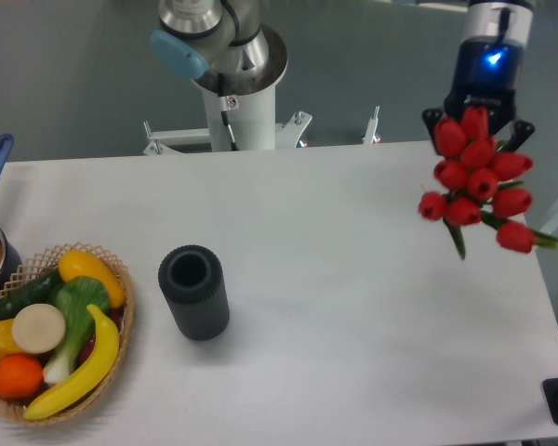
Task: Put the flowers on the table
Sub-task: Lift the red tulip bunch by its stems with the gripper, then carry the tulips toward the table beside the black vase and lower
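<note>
Pincer (480, 113) at the upper right, below the blue-lit wrist, with the flowers (476, 178) hanging directly beneath it; its two dark fingers show on either side of the topmost red heads, so it appears closed on the bunch, though the exact contact is masked by the blooms. Tulip heads face the viewer and one green leaf trails downward, the stems being largely hidden behind the heads, which suggests the bunch is held roughly end-on. Flowers are aloft above the right end of the desk (353, 279), near its far right corner, not resting on it; the task is therefore judged unfinished, with lowering and release remaining. Bare white surface lies under and left of the bunch, a likely reason for carrying it here. Well apart to the left stand a dark ribbed cylinder (195, 293) and a wicker basket (121, 344) of fruit and vegetables.
</note>
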`<state>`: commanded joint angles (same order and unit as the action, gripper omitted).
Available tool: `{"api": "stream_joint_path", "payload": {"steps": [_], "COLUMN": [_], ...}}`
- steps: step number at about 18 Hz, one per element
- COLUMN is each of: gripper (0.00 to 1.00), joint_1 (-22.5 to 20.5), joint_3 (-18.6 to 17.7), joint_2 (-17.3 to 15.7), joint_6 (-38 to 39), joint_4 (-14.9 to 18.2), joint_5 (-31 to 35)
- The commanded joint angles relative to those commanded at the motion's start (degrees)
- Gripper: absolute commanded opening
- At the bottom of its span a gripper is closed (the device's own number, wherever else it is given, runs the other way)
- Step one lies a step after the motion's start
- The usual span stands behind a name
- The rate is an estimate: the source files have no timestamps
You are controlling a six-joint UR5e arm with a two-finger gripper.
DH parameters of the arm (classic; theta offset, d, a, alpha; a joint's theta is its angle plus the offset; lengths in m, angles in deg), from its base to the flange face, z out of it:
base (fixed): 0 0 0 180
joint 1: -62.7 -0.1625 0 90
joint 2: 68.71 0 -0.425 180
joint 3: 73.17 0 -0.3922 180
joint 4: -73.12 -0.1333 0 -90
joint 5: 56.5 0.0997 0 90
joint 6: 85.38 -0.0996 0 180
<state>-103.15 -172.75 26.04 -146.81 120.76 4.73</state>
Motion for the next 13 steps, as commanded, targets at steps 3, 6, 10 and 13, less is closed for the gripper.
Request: {"api": "stream_joint_path", "payload": {"steps": [3,6,10,13], "gripper": [0.22,0.22,0.22,0.22], "joint_1": [3.07,8.07,13.8,15.56], "joint_3": [-0.09,0.08,0.61,0.7], "joint_2": [0.09,2.54,6.76,9.48], "joint_6": [-0.09,-1.05,-0.97,-0.79], "joint_4": [0.18,0.18,0.18,-0.09], "joint_5": [6.16,14.5,19.18,19.36]}}
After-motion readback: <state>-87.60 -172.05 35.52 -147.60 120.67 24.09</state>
